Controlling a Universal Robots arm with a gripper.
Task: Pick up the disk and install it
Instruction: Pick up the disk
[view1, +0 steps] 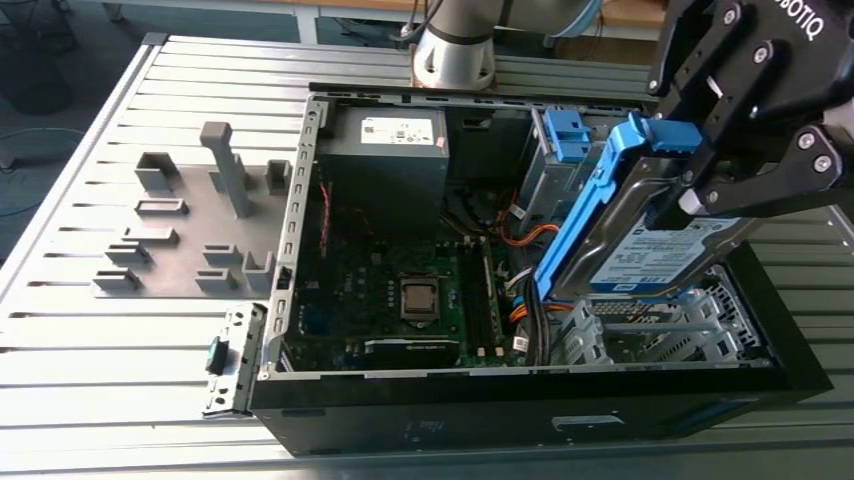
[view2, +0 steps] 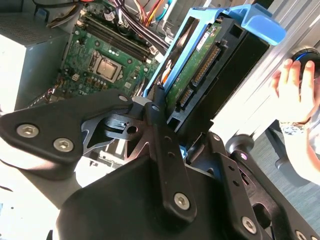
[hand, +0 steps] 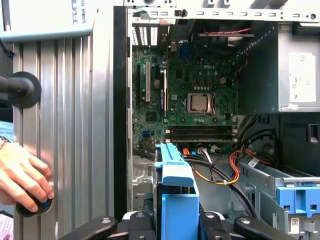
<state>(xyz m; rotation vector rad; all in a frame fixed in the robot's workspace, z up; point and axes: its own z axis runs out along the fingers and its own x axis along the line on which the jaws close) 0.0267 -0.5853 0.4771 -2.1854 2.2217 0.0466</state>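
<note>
Black gripper (view1: 683, 195) clamped shut on flat silver disk (view1: 651, 240) in its blue plastic bracket. The disk is tilted on edge, held above the open black computer case (view1: 534, 408), over the case's metal drive bay.

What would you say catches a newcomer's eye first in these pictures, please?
The gripper holding the disk tilted over the open computer case, at the exterior view's right. Next come the green motherboard inside the case and a person's hand beside the case in the first wrist view.
</note>
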